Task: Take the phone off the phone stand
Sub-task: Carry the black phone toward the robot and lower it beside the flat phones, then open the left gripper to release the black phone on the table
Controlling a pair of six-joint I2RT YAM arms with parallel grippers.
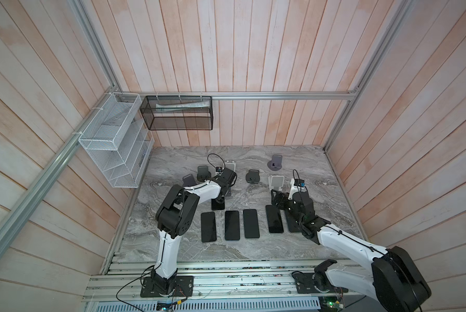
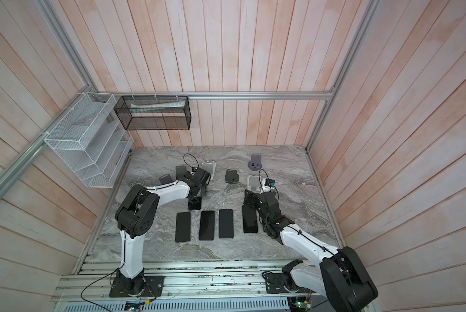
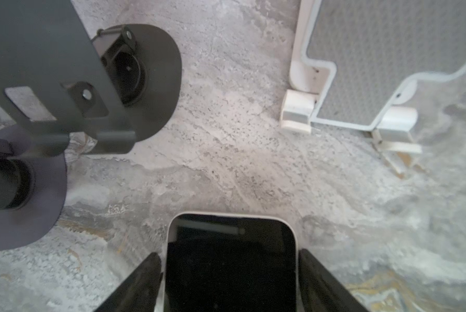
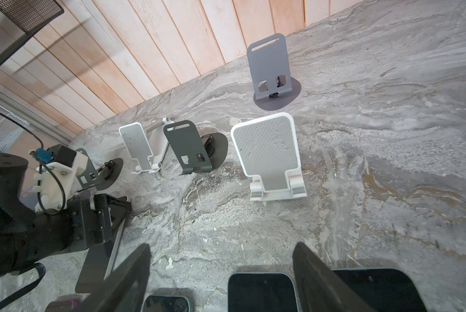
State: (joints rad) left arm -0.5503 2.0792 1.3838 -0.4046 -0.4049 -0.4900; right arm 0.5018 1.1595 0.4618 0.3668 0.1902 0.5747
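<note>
My left gripper [image 3: 229, 255] has one finger at each long side of the phone [image 3: 230, 272], which is down on the table [image 3: 226, 135]; whether they press it or are loose, I cannot tell. The dark phone stand [image 3: 45, 67] is apart from it, ahead of the fingertips. My right gripper [image 4: 221, 245] is spread wide, grasping nothing.

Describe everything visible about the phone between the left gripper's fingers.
The phone is a thin slab with a black, unlit screen, rounded corners and a pale rim. It looks flat or nearly flat, screen up, on the grey marbled table, just beyond the row of other phones in a top view. The left gripper straddles it, fingers seemingly just clear of its long edges.
</note>
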